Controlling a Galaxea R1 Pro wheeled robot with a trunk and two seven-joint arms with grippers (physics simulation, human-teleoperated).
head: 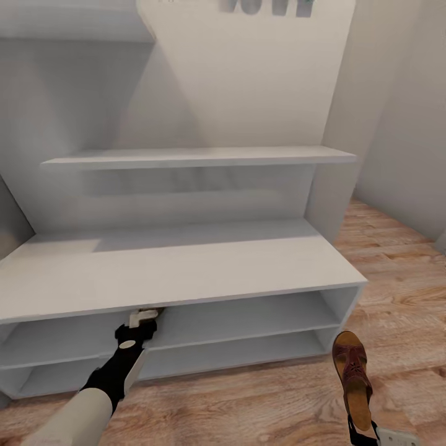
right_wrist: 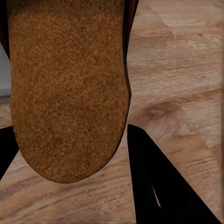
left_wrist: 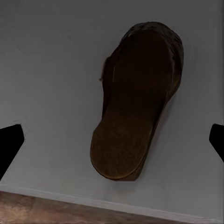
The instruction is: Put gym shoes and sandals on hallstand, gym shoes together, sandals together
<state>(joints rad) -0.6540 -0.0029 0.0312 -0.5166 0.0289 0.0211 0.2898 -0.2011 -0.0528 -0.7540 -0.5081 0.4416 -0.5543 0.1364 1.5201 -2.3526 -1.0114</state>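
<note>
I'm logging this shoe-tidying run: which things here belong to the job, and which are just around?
Job:
sandal on the shelf, left gripper open before it
sandal in the right gripper
hallstand
corridor floor

Just around:
hanging items at the top of the back panel

Sandal (right_wrist: pixel 70 88) takes up the whole upper left of the frame, tan cork footbed facing the cam, dark brown edge along its side. Black fingers (right_wrist: pixel 158 186) at lower right & a bit at lower left, right up against the heel. Wood plank floor (right_wrist: pixel 182 79) behind, upper right.
</note>
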